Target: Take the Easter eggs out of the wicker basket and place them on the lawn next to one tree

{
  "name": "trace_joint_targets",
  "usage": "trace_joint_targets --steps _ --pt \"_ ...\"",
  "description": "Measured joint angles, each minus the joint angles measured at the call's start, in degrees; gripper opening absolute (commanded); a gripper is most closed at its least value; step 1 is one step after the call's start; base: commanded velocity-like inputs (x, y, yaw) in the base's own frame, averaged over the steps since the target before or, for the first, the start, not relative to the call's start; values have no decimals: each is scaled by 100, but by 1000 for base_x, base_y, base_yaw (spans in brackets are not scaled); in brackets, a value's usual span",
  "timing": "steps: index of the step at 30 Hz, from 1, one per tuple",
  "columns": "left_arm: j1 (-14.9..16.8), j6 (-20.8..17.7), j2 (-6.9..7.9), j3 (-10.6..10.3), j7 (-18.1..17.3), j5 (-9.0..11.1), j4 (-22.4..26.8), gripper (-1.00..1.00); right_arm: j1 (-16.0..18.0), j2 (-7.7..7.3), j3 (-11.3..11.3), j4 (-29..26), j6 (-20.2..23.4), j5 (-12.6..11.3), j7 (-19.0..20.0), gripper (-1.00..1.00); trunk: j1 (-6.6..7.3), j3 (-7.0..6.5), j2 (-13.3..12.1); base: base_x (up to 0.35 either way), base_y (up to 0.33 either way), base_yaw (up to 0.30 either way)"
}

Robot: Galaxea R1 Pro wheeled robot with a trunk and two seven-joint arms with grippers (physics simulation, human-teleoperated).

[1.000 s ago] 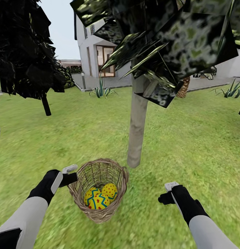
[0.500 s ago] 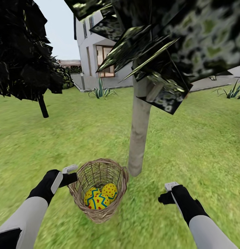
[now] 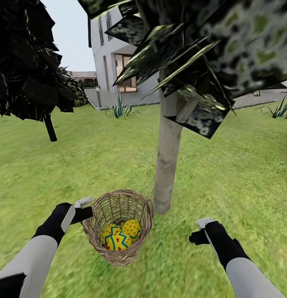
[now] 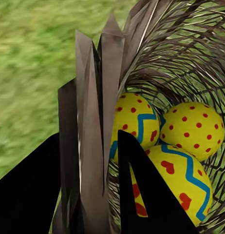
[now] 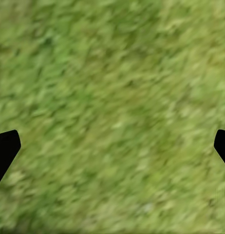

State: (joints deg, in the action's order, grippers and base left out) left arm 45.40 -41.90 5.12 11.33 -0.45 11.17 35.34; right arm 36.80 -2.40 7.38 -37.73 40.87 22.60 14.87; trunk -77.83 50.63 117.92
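Carrying phase, approach to the chosen tree. Over the last second the whole head view has shifted: the pale trunk of the tree (image 3: 168, 165) now stands nearer and larger, its foot just right of and beyond the wicker basket (image 3: 118, 225), while arms and basket keep the same place in the picture, so the robot itself has advanced and carried the basket along. The left tool (image 3: 86, 209) is clenched on the basket's left rim; the left wrist view shows one finger (image 4: 151, 195) inside the wall and the other outside, with the woven rim (image 4: 95, 122) pinched between them. The three Easter eggs (image 3: 118, 235) lie together at the bottom of the basket, none yet removed. The right tool (image 3: 201, 231) hangs released over bare lawn (image 3: 242, 174) to the right of the basket, its fingertips spread wide apart and holding nothing. Judged from this, the basket has reached the tree, and the next step is to lift the eggs out onto the grass at the trunk's foot.
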Motion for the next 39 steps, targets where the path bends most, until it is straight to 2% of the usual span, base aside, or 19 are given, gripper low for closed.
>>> trace_joint_targets --steps 5,8,9,11,12,14,17,25,26,27,29,30,32,39 --pt "0 0 -1 0 0 0 0 -100 0 0 -4 -7 2 0 9 100 -110 90 201 0 0 0" --pt "0 0 -1 0 0 -2 0 -100 0 -49 16 -28 9 -39 172 100 -176 144 321 0 0 0" --pt "0 0 -1 0 0 -2 0 -100 0 -57 27 -32 12 -53 613 100 -198 162 361 0 0 0" --pt "0 0 -1 0 0 -1 0 -100 0 -70 23 -68 16 -46 1794 100 -242 197 441 0 0 0" --pt "0 0 -1 0 0 -1 0 -100 -1 -80 30 -89 13 -44 2259 100 -264 215 481 0 0 0" --pt "0 0 -1 -1 0 0 -6 -100 -1 -127 52 -115 -7 -45 2685 100 -308 251 562 0 0 0" --pt "0 0 -1 0 0 -2 -9 -100 -1 -159 55 -107 -160 -44 2769 100 -374 305 682 0 0 0" --pt "0 0 -1 0 0 -4 -9 -100 2 -195 76 -140 -199 -43 2722 100 -549 449 1003 0 0 0" --pt "0 -1 0 0 0 -3 -8 -100 3 -293 141 -192 -201 -47 2733 100 -571 467 1043 0 0 0" --pt "0 -1 0 0 0 -3 -8 -100 3 -383 348 -227 -203 -57 2744 100 -593 485 1083 0 0 0" --pt "0 0 -1 0 0 -5 -8 -100 14 -445 1100 -339 -202 -64 2760 100 -637 520 1163 0 0 0" --pt "0 0 -1 0 0 -6 -9 -100 15 -448 1232 -365 -198 -67 2763 100 -659 538 1203 0 0 0" --pt "0 0 -1 0 0 -3 -9 -100 15 -449 1312 -385 -196 -68 2764 100 -703 574 1283 0 0 0" --pt "0 0 -1 0 0 -6 -9 -100 15 -434 1306 -365 -190 -60 2756 100 -857 700 1564 0 0 0"
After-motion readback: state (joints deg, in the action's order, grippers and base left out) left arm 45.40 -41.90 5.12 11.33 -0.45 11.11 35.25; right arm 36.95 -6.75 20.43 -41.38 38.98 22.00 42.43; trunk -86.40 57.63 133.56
